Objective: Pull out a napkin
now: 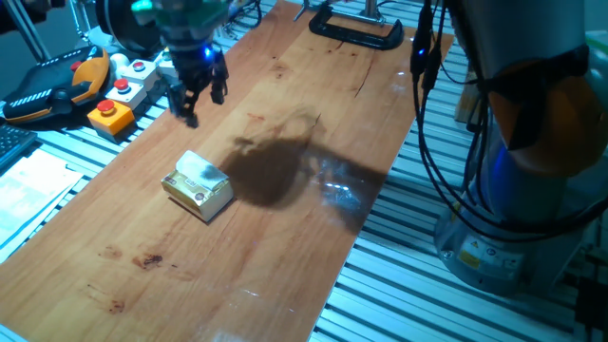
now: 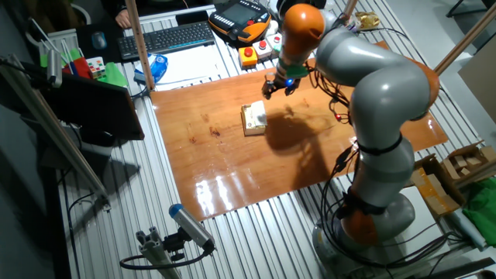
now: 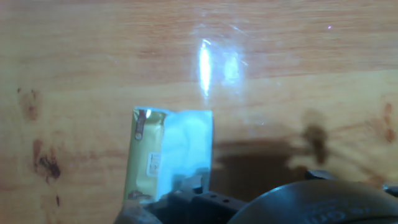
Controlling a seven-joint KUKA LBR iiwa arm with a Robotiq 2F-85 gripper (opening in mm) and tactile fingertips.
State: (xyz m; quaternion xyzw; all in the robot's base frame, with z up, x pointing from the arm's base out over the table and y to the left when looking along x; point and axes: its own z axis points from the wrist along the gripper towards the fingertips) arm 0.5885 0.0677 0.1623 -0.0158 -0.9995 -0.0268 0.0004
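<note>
A: Your pincer (image 1: 197, 92) hangs above the bench (image 1: 285, 237), clear of the wood, with the dark fingers (image 1: 185, 103) pointing down. You can see a gap between them in one fixed view, so it stands almost fully open, and it has nothing in its grip.

B: And the napkin?

A: The napkin (image 1: 198, 169) sits on top of the box (image 1: 198, 189), pale against the gold, below your pincer and a little off to one side, well apart from the fingertips. Nothing touches it.

B: What does the hand view give you?

A: The box (image 3: 144, 155) lies flat on the wood with its long side running toward the pincer. The napkin (image 3: 185, 146) covers the half nearer the glare patch, and the gold half shows bare beside it. The pincer's own dark body fills the lower edge of that view, so the fingertips are hard to make out there.

B: The other fixed view?

A: It agrees. Your pincer (image 2: 280, 85) hovers beside the box (image 2: 253, 118), with the napkin (image 2: 256, 116) as a pale patch on top. The arm's shadow falls on the bench (image 2: 232, 178) just past the box.

B: Anything else nearby?

A: Behind your pincer, off the bench edge, there is a yellow button box (image 1: 111, 115) with a red cap. At the far end, a black clamp (image 1: 356, 30) lies on the wood.
</note>
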